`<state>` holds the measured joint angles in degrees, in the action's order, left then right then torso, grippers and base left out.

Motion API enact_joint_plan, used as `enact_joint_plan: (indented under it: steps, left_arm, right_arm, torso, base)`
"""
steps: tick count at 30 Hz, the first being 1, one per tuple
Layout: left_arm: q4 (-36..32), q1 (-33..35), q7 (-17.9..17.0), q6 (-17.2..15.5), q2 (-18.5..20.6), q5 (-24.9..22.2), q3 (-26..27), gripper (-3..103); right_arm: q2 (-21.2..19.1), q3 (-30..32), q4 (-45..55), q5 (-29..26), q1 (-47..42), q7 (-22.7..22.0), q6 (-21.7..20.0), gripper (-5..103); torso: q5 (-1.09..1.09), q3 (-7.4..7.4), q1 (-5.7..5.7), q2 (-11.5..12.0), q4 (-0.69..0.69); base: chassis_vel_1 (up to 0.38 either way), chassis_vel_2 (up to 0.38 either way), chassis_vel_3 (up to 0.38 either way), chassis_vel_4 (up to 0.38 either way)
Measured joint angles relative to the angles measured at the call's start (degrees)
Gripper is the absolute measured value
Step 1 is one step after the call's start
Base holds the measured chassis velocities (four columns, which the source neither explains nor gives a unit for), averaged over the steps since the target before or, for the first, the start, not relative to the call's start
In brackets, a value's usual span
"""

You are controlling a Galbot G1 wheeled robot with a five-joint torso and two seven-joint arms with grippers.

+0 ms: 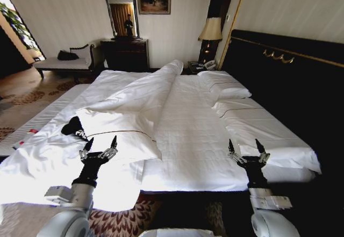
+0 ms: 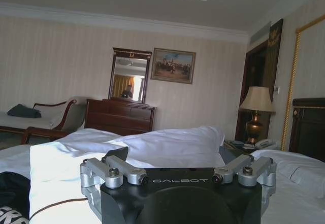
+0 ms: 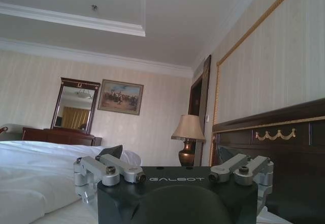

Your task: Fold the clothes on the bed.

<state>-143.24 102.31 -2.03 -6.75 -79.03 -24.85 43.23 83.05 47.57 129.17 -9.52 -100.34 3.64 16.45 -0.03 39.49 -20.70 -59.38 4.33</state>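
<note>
Nearest to you, both arms were raised over the near edge of the bed (image 1: pixel 193 140), fingers pointing away from the robot. Your left gripper (image 1: pixel 101 142) hovered above the rumpled white duvet (image 1: pixel 134 108) at the near left; its two dark fingertips (image 1: pixel 114 141) stood clearly apart, released and grasping nothing. Your right gripper (image 1: pixel 246 146) hovered at the near right over the flat white sheet, likewise spread and holding nothing (the two sat at roughly the same distance from the robot, well apart from each other).

Just beyond and to the left of the left gripper lay the black T-shirt (image 1: pixel 73 127), a small crumpled heap on the white bedding near the bed's left edge, partly tucked against a white pillow; a trace of white lettering showed on it. In the left wrist view the black T-shirt (image 2: pixel 12 196) appeared beside the gripper's body, not touched by it.

Farther on, the duvet ran in a long ridge toward the far end. Pillows (image 1: pixel 226 89) lay along the right side against the dark headboard (image 1: pixel 290 70). Against the far wall stood a lamp (image 1: pixel 210 30), a dark dresser (image 1: pixel 126 54) under a mirror (image 1: pixel 120 10), and a chaise (image 1: pixel 64 62) at the far left.
</note>
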Motion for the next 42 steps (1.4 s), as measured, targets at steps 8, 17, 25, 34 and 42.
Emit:
enact_joint_plan:
  steps: [8,17,25,34,42]
  left_arm:
    - [0.1,-0.1,0.0,0.0,-0.1,0.1,-0.1,100]
    - [0.4,-0.1,0.0,0.1,-0.2,0.4,-0.3,100]
    - [0.5,-0.1,0.0,0.1,-0.3,0.6,-0.4,100]
    - [0.5,-0.1,0.0,0.2,-0.3,0.8,-0.4,100]
    - [0.5,0.0,0.0,0.2,-0.5,0.9,-0.4,100]
  right_arm:
    - [0.0,0.1,-0.4,0.5,0.1,0.8,0.1,100]
    - [0.2,0.1,-0.9,1.2,0.3,1.1,0.1,100]
    - [0.3,0.2,-0.9,1.2,0.4,1.2,0.1,100]
    - [0.3,0.3,-1.0,1.3,0.6,1.2,0.1,100]
    - [0.2,0.3,-1.0,1.3,0.7,0.9,0.1,100]
  torso:
    - [0.0,0.01,-0.01,0.0,0.0]
    - [0.0,0.01,-0.01,0.0,0.0]
    - [0.0,0.01,-0.01,0.0,0.0]
    - [0.0,0.01,-0.02,0.0,0.0]
    - [0.0,0.01,-0.01,0.0,0.0]
  base:
    - [0.0,0.0,0.0,0.0]
    - [0.0,0.0,0.0,0.0]
    - [0.0,0.0,0.0,0.0]
    - [0.0,0.0,0.0,0.0]
    - [0.0,0.0,0.0,0.0]
